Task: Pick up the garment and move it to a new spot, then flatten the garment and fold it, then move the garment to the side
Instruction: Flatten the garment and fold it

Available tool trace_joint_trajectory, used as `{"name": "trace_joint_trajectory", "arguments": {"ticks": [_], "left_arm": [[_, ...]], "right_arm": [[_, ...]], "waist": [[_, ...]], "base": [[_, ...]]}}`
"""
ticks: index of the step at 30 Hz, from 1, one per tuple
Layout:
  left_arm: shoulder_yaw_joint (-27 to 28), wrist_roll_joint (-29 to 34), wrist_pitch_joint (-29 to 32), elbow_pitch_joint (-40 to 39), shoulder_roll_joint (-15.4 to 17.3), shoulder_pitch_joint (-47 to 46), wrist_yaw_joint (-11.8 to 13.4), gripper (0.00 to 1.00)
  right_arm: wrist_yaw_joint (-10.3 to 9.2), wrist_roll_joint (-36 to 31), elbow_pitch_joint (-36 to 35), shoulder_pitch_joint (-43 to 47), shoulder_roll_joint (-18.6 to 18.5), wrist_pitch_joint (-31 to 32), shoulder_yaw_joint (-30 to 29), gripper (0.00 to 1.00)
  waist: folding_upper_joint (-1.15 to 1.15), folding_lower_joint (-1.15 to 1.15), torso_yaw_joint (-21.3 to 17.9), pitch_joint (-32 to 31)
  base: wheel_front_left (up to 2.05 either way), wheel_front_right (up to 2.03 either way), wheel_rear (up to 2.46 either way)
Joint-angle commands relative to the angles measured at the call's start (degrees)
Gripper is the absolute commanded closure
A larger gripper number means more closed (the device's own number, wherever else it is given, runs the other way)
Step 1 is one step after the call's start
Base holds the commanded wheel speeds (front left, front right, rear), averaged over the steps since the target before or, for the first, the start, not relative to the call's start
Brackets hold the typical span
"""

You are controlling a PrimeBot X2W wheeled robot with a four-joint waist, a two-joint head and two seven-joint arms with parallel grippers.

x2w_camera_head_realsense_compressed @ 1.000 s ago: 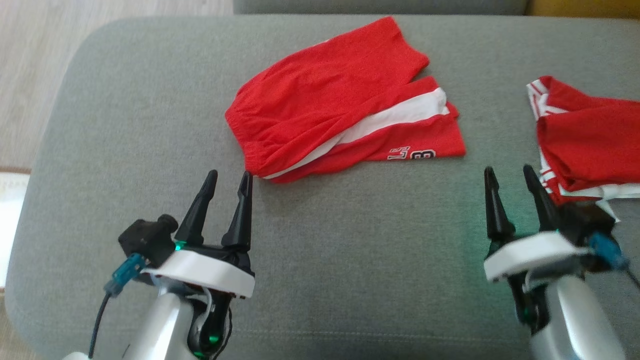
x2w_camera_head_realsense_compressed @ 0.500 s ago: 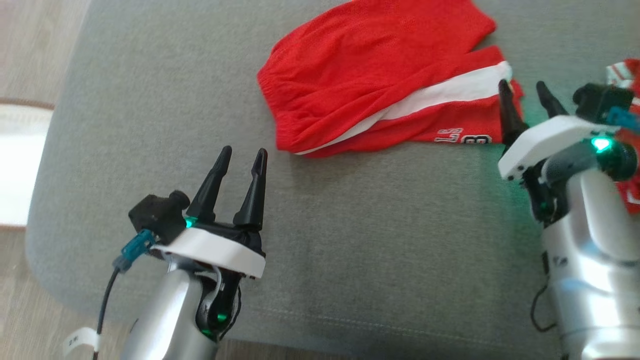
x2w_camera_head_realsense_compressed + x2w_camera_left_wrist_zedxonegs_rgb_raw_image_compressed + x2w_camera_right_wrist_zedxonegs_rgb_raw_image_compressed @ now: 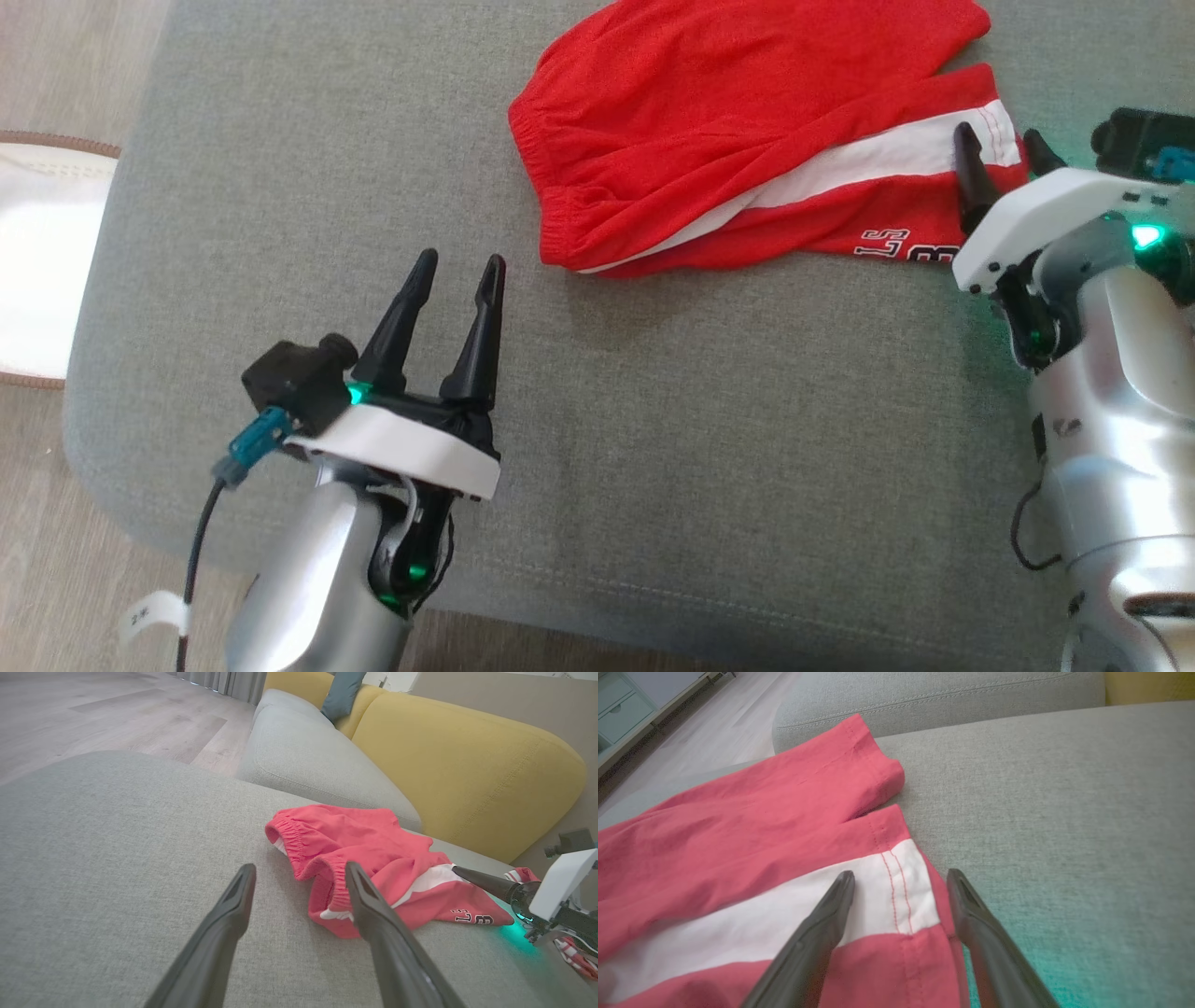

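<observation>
The red shorts [image 3: 747, 121] lie rumpled on a grey cushion [image 3: 700, 420]. Their elastic waistband is at one end and the two leg hems are at the other. A white stripe runs along the upper leg, and black-and-white lettering shows on the leg beneath it. The left fingers [image 3: 476, 327] stand just short of the waistband end, over bare cushion and apart from the cloth. They are spread wide and hold nothing. In the left wrist view these fingers [image 3: 373, 914] point toward the gathered waistband, with one tip in line with its edge. The silver left forearm slopes up toward the shorts, and a cable hangs from the wrist on the side away from them. The right fingers [image 3: 971, 177] are at the hem end of the shorts, by the end of the white stripe, and are likewise wide apart and empty. In the right wrist view they [image 3: 817, 933] straddle the stitched hem corner. One tip is over the white stripe and the other is over the hem's edge, where the cushion begins. Whether the tips touch the cloth cannot be told. The right arm stands steeply beside the shorts, its wrist tipped toward them and lit green. Beyond the shorts in the left wrist view rise a yellow sofa back [image 3: 467, 765] and another grey cushion.
</observation>
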Motion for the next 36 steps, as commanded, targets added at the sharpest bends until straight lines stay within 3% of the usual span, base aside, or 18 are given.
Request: {"name": "trace_joint_trajectory", "arguments": {"ticks": [1, 11, 12, 13, 15, 27, 36], "left_arm": [[1.7, -0.6, -0.4, -1.7, 0.5, -2.0, -0.4, 0.00], [1.4, -0.8, -0.4, -1.4, 0.5, -2.5, -0.4, 0.00], [1.4, -0.8, -0.4, -1.3, 0.5, -2.5, -0.4, 0.00], [1.4, -0.8, -0.4, -1.3, 0.5, -2.5, -0.3, 0.00], [1.4, -0.8, -0.4, -1.2, 0.5, -2.5, -0.3, 0.00], [2.1, -0.4, -0.4, -0.2, 0.5, -1.5, -0.2, 0.00], [3.5, 0.0, -0.4, 0.0, 0.5, 1.5, 0.5, 0.00]], "right_arm": [[0.37, -0.2, -1.0, -2.3, 0.0, -0.8, 1.6, 0.00], [0.37, 1.4, 3.2, -4.9, -0.7, -2.9, 5.0, 0.00], [0.37, 1.6, 3.6, -5.1, -0.8, -3.0, 5.3, 0.12], [0.37, 1.9, 3.9, -5.2, -0.8, -3.1, 5.6, 0.52], [0.37, 2.3, 4.4, -5.5, -0.8, -3.4, 6.3, 1.00], [0.37, 6.0, 4.8, -3.5, -0.4, -7.0, 10.7, 1.00], [0.37, 12.6, -3.2, 6.4, 0.4, -5.6, 15.0, 1.00]], "waist": [[0.00, 0.00, 0.1, 0.2], [0.00, 0.00, 0.2, 0.4], [0.00, 0.00, 0.2, 0.3], [0.00, 0.00, 0.2, 0.3], [0.00, 0.00, 0.2, 0.2], [0.00, 0.00, -1.7, -3.4], [0.00, 0.00, -5.1, -9.6]], "base": [[0.00, 0.00, 0.00], [0.00, 0.00, 0.00], [0.00, 0.00, 0.00], [0.00, 0.00, 0.00], [0.00, 0.00, 0.00], [0.00, 0.00, 0.00], [0.00, 0.00, 0.00]]}}
